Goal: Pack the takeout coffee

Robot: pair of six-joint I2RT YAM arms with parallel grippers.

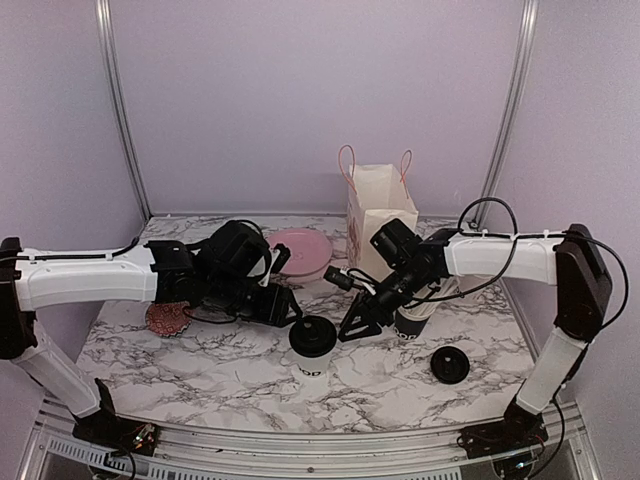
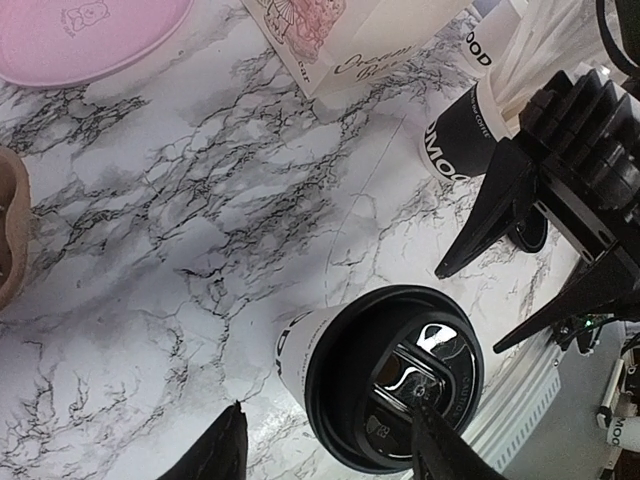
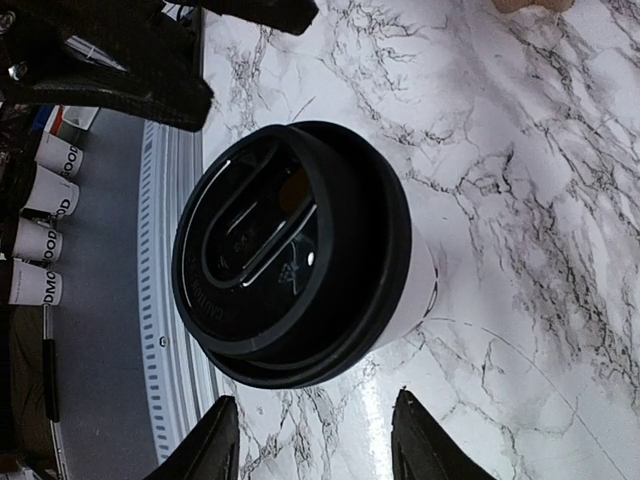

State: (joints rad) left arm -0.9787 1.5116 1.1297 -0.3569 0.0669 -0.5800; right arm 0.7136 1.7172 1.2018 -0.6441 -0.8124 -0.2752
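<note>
One white takeout cup [image 1: 311, 358] with dark lettering and a black lid stands upright at the table's front centre. My left gripper [image 1: 288, 312] is open just left of it. In the left wrist view the gripper [image 2: 330, 445] hangs over the cup [image 2: 300, 350], with one finger [image 2: 440, 445] across the lid. My right gripper [image 1: 360, 320] is open just right of the cup. In the right wrist view the gripper [image 3: 315, 445] is empty, and the cup [image 3: 290, 250] sits just beyond its fingertips. Part of another white lettered cup [image 2: 480, 48] shows behind the straws.
A white paper bag [image 1: 378, 212] with pink handles stands open at the back centre. A pink plate [image 1: 300, 252] lies left of it. A black cup with white straws [image 1: 414, 318] stands under the right arm. A loose black lid [image 1: 449, 364] lies front right. A brown item [image 1: 167, 318] lies left.
</note>
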